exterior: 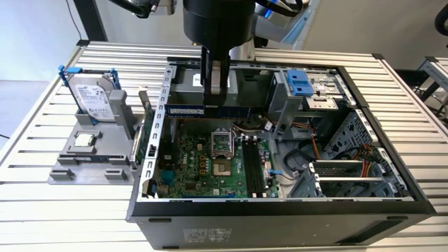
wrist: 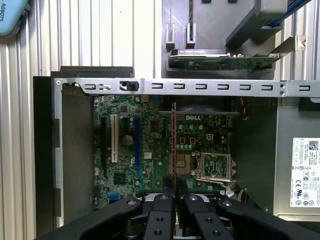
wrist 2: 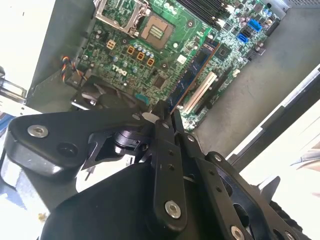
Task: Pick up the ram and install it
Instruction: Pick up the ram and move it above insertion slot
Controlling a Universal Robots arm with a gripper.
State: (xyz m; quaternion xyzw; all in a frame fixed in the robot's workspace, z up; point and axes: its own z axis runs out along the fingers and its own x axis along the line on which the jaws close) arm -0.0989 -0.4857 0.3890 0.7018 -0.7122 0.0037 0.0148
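An open computer case (exterior: 280,209) lies on the slatted surface (exterior: 42,220), green motherboard (exterior: 192,163) exposed inside. Beside the case, at the exterior view's left, a grey holder (exterior: 66,173) carries an upright hard drive (exterior: 92,101) and a square processor (exterior: 84,139).

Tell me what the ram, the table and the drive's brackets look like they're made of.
Ram: rigid circuit board, probably fibreglass laminate, matte, with dark chips along its face.
Table: likely aluminium, going by its pale grey, brushed-looking ribbed slats.
Brackets: probably moulded plastic, judging by the uniform bright blue and slight sheen.
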